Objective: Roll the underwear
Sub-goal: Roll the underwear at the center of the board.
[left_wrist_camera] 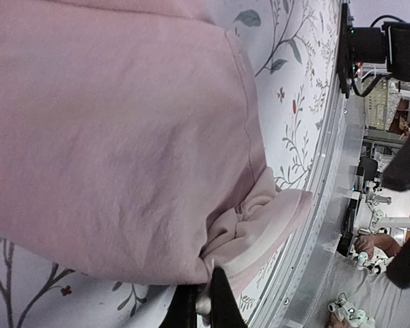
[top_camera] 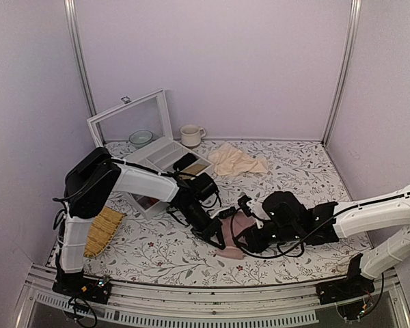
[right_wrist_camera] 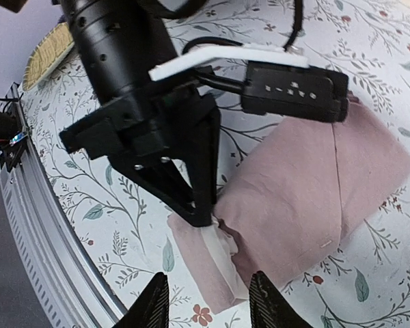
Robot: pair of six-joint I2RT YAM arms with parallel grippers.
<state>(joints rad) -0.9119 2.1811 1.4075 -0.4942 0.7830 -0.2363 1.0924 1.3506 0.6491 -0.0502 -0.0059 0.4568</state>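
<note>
The underwear (right_wrist_camera: 307, 184) lay folded into a pink pad on the floral table (top_camera: 294, 171), in front of and to the right of the white divided tray (top_camera: 157, 154) and well apart from it. The left gripper (right_wrist_camera: 198, 217), reaching from the tray's side, had its fingers pressed together on the underwear's bunched, cream-edged corner. The right gripper (right_wrist_camera: 208, 301), coming from the side away from the tray, hung just over that same corner with its fingers (right_wrist_camera: 154, 304) spread and holding nothing.

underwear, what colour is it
The underwear is dusty pink with a cream-white edge, clearest in the left wrist view.
</note>
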